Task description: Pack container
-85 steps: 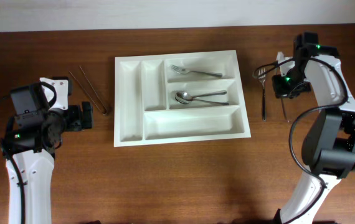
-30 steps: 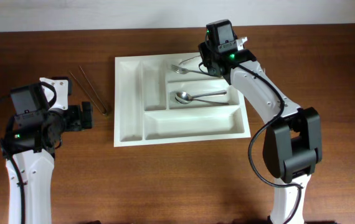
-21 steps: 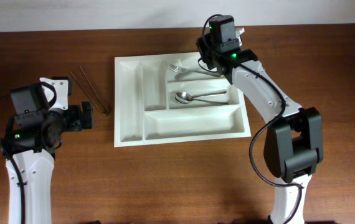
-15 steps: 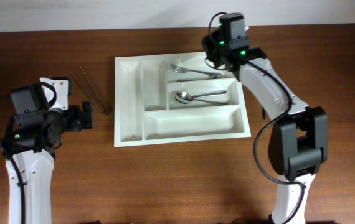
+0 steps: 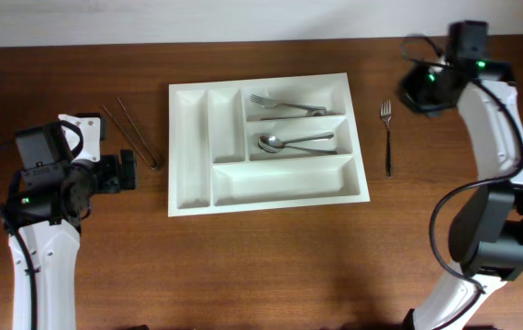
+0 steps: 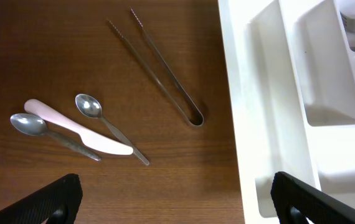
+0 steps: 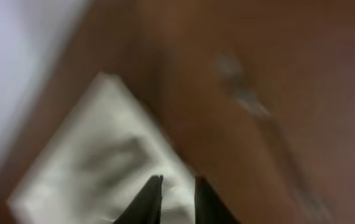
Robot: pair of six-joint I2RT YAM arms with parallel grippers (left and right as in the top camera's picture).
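Container (image 5: 280,181), a big white cutlery tray, lies flat at the middle of the brown wooden table (image 5: 261,266), a little toward 12 o'clock in the overhead view. Its two narrow upright compartments are on the 9 o'clock side and its three long ones are stacked on the 3 o'clock side. The left arm (image 5: 46,238) runs up from 7 o'clock, and its left gripper (image 5: 131,171) hangs at 9 o'clock of the tray, apart from it, with its fingers spread wide and nothing between them. The right arm (image 5: 495,137) arches up the 3 o'clock edge. The right gripper (image 7: 179,198) sits at about 2 o'clock, off the tray's corner; the wrist view is blurred, but the two dark fingertips show nearly pressed together and carry nothing. Slim metal tongs (image 6: 165,81) lie on the wood between the left gripper and the tray wall, closed end toward 5 o'clock. In the tray, fork tines and handles (image 5: 284,105) show in the top long compartment and a spoon (image 5: 289,142) in the middle one. A lone fork (image 5: 387,137) lies on the table just at 3 o'clock of the tray, tines toward 12. The left wrist view shows a pale pink knife (image 6: 75,127) lying between two small spoons (image 6: 109,127).
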